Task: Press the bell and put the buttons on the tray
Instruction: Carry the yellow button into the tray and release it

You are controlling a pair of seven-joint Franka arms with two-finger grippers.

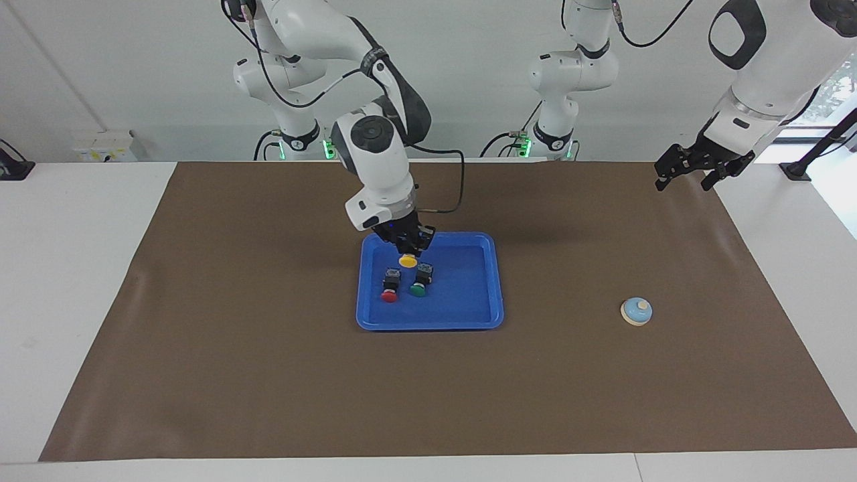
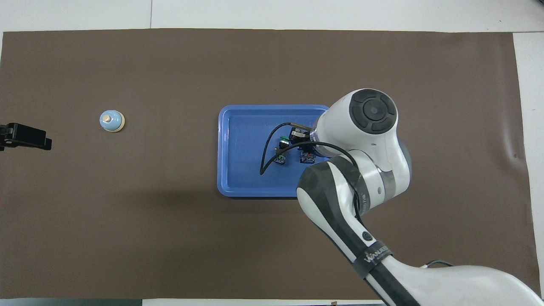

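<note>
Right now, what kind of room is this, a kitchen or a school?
Neither, probably a robot lab. White robot arms stand along a table spread with a brown mat, cables trail from them, and only a tray, some buttons and a bell are laid out for practice.

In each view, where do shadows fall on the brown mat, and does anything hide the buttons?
Facing view: a soft dark patch lies on the mat beside the tray, toward the left arm's end; the yellow button in the right gripper shows clearly. Overhead view: a broad faint shadow crosses the mat nearer the robots than the tray; the right arm hides the yellow button.
</note>
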